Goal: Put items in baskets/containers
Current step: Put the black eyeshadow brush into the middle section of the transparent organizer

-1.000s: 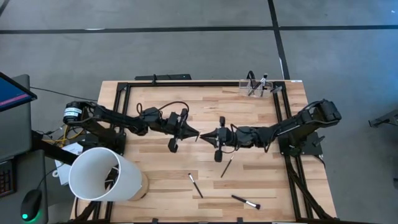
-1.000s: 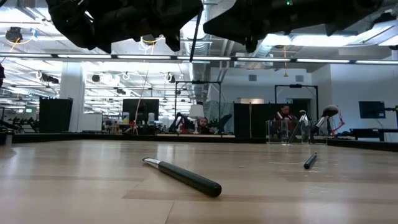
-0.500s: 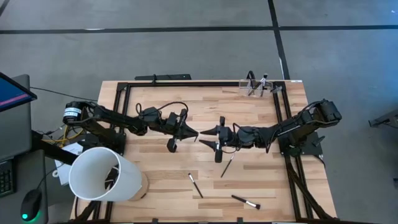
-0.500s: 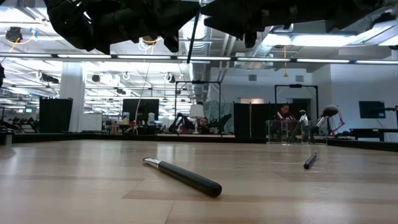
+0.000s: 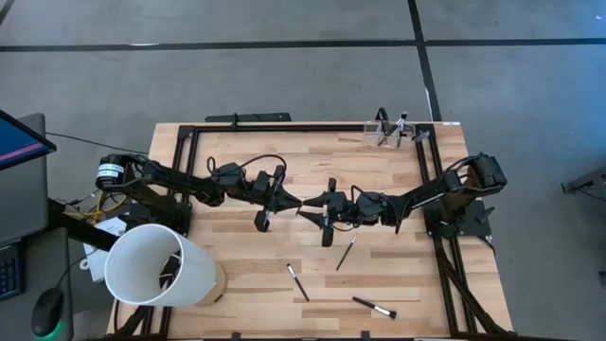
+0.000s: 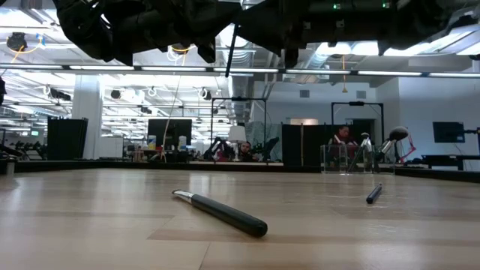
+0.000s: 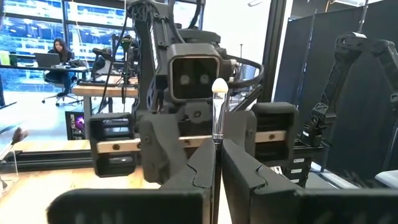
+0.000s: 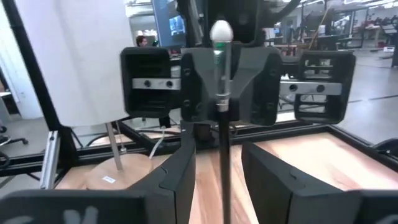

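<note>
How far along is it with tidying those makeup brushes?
A few brushes already stand in the clear holder at the table's far edge. One brush is in hand, pinched in the shut left gripper with the open right gripper meeting it mid-table. Three brushes lie on the wood.

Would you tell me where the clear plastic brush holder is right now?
In the high view, the clear holder stands at the table's far edge toward the right, behind the right arm's base, with a few brushes upright in it.
</note>
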